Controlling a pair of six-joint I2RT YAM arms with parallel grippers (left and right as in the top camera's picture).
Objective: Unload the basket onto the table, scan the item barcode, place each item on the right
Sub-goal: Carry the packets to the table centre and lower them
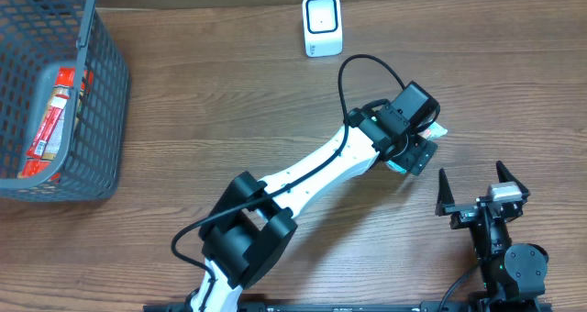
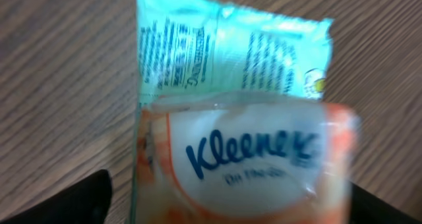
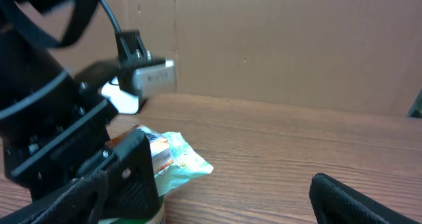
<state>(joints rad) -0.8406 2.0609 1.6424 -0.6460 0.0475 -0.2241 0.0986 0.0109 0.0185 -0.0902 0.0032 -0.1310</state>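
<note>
Kleenex tissue pack (image 2: 237,118), the soft plastic one in teal, white and orange, is up off the brown wooden bench (image 1: 229,101), over toward the right side. The left arm is stretched right across to it. From where I'm standing, the left fingers (image 2: 82,201) sit on either side of the pack, a little way above the bench. They're not clamped on it yet, just straddling it. The right fingers (image 1: 444,197) are spread wide with nothing in them, parked near the front edge just beside the action.

So I'd call this the pick-up step, with the scan itself not started. The small white barcode scanner (image 1: 322,25) stands at the back of the bench, well apart from the pack. Next up, I reckon it needs a firm pinch, a lift, then a carry over to the scanner window with the printed barcode side turned toward it. The wrapper looks slippery and squishy, so a loose grip could let it slide.

The grey plastic basket (image 1: 101,101) on the far left has red packets (image 1: 57,110) in it.
</note>
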